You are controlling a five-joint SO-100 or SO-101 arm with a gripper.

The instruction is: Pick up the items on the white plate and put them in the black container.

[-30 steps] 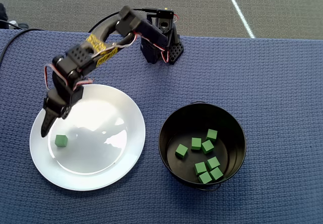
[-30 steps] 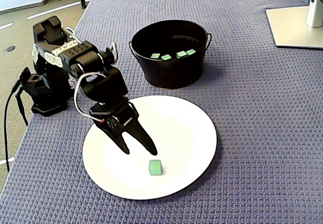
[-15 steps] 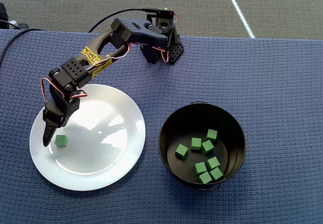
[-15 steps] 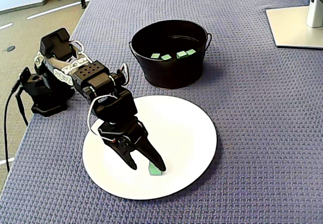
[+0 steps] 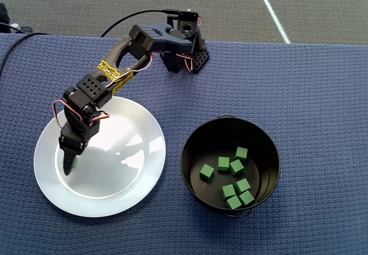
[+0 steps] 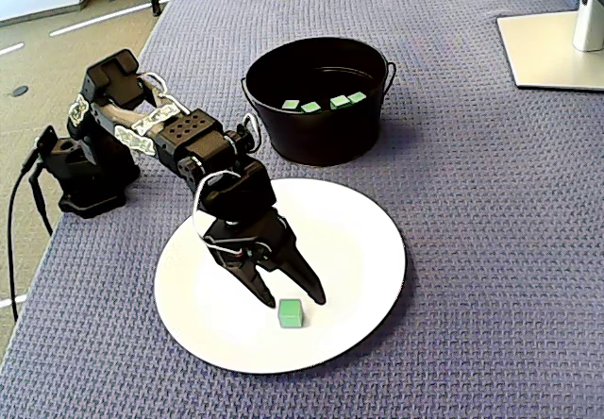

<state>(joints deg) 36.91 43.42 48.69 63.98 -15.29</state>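
Observation:
One small green cube lies on the near part of the white plate. My gripper stands open right over it, tips pointing down at the plate, one fingertip on either side of the cube's far edge. In the overhead view the gripper covers nearly the whole cube on the left half of the plate. The black container stands to the right of the plate and holds several green cubes. In the fixed view the container is behind the plate, with cubes showing inside.
The arm's base is clamped at the far table edge in the overhead view. A monitor stand occupies the back right corner in the fixed view. A black cable hangs off the table's left side.
The gripper swung along the plate and dropped onto the cube, so its open fingers now straddle it. The cube has stayed in place.

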